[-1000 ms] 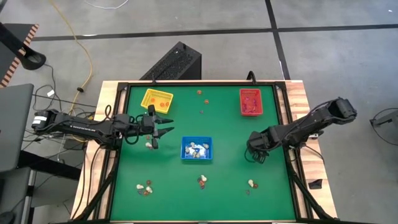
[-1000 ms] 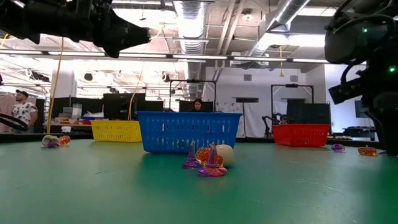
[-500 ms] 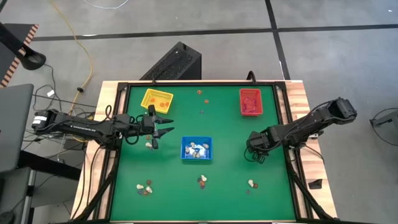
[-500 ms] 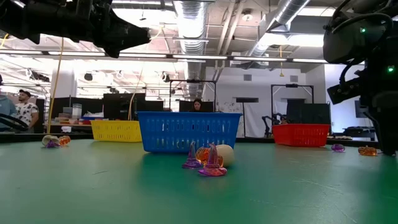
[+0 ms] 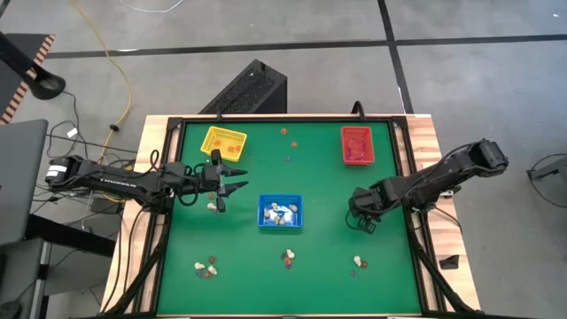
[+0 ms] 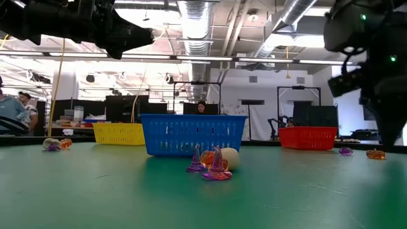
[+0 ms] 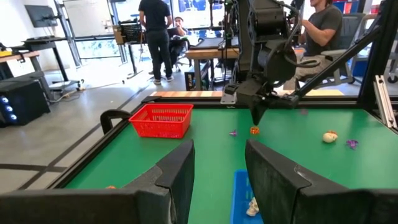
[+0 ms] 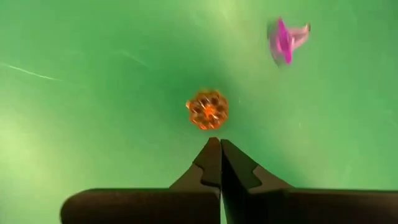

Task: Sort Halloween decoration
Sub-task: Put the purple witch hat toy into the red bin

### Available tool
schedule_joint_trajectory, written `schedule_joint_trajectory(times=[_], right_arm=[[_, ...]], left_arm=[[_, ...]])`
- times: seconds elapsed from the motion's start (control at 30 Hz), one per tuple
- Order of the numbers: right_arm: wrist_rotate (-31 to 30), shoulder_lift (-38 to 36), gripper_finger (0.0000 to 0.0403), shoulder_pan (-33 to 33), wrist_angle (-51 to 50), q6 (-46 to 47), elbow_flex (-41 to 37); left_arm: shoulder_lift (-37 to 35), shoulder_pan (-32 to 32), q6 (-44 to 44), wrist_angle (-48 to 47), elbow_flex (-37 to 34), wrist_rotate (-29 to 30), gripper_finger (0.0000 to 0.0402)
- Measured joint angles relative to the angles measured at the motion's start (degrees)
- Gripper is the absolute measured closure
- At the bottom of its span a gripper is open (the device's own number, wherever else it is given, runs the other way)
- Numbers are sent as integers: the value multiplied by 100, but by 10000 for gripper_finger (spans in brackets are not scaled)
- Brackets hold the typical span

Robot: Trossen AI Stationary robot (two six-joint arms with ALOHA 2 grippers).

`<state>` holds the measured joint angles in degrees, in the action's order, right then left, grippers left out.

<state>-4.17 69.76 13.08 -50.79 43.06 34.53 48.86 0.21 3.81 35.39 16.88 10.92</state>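
Halloween decoration trinkets lie scattered on the green mat; several more sit in the blue tray (image 5: 280, 213). My right gripper (image 8: 218, 144) points down near the table's right edge, shut with nothing between its fingers. An orange ball trinket (image 8: 208, 110) lies on the mat just past its tips, and a purple one (image 8: 284, 38) lies farther off. My left gripper (image 7: 217, 174) hangs level above the mat's left part, open and holding nothing, between the yellow tray (image 5: 223, 142) and the blue tray.
A red tray (image 5: 357, 145) stands at the far right. Small clusters of trinkets lie near the front edge (image 5: 206, 268), (image 5: 288, 259), (image 5: 357, 262), and a few at the far middle (image 5: 287, 159). People move in the room beyond the table.
My right gripper has shut above the mat without taking anything; the orange ball trinket stays lying on the mat.
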Motion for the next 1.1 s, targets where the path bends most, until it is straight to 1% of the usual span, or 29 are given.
schedule_joint_trajectory(times=[0.13, 0.23, 0.3, 0.33, 0.4, 0.5, 0.57, 0.63, 0.7, 0.77, 0.9, 1.0, 1.1], right_arm=[[-6, -2, 383, 0, -150, -151, 310], [-7, -2, 370, 9, -363, -102, 505], [68, -2, 361, 82, -479, 122, 593], [226, -2, 358, 142, -516, 256, 628], [739, -2, 356, 331, -498, 521, 690], [1362, -4, 354, 733, -260, 1029, 750], [1459, -4, 353, 1078, 97, 1293, 749], [1448, -4, 353, 1437, 666, 1386, 747], [1245, -4, 352, 1777, 1338, 1332, 749], [877, -4, 352, 2116, 2073, 1099, 749], [-9, 57, 352, 2769, 3269, 254, 749], [-583, 277, 351, 3205, 3748, -26, 751], [-761, 656, 348, 3407, 4111, 226, 751]], left_arm=[[0, 0, 0, -1, 0, 24, 269], [0, -1, 0, -4, 0, 24, 269], [0, -1, -2, -4, 0, 24, 269], [0, -2, -2, -7, 0, 24, 269], [0, -2, -2, -14, 0, 22, 269], [0, 0, 71, -38, 0, 23, 269], [0, 0, 126, -38, 0, 24, 269], [0, 0, 131, -39, 0, 24, 269], [0, 0, 131, -37, 0, 24, 269], [0, 0, 131, -38, 0, 22, 269], [0, 0, 105, -36, 0, 22, 269], [0, 0, 22, 24, 0, 13, 269], [-2, 0, -24, 15, 0, -9, 269]])
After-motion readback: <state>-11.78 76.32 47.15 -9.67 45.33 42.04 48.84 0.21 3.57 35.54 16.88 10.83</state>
